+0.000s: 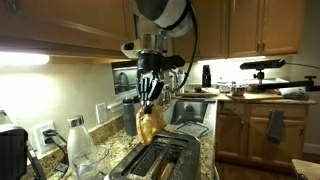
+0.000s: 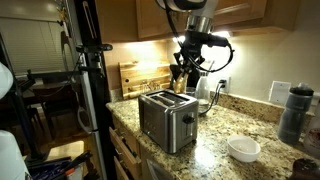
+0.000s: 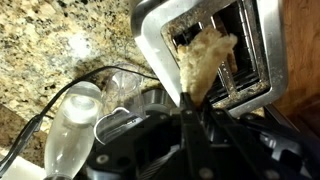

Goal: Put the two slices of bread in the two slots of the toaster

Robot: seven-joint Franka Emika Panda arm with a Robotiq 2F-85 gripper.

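The silver toaster (image 1: 158, 160) (image 2: 166, 119) stands on the granite counter, its two dark slots (image 3: 225, 50) facing up. My gripper (image 1: 149, 93) (image 2: 186, 78) (image 3: 192, 103) hangs just above it, shut on a tan bread slice (image 1: 150, 124) (image 3: 204, 58) that dangles from the fingertips over the slots. In the wrist view a second tan piece (image 3: 184, 36) shows at the end of one slot; I cannot tell whether it is the other slice. In an exterior view (image 2: 181, 88) the held slice is clearly visible under the fingers.
A clear bottle (image 1: 79, 146) (image 3: 76, 122) and a cable lie beside the toaster. A white bowl (image 2: 243, 149), a dark bottle (image 2: 293, 112) and a wooden board (image 2: 134, 78) stand on the counter. A black appliance (image 1: 10, 152) stands near the wall.
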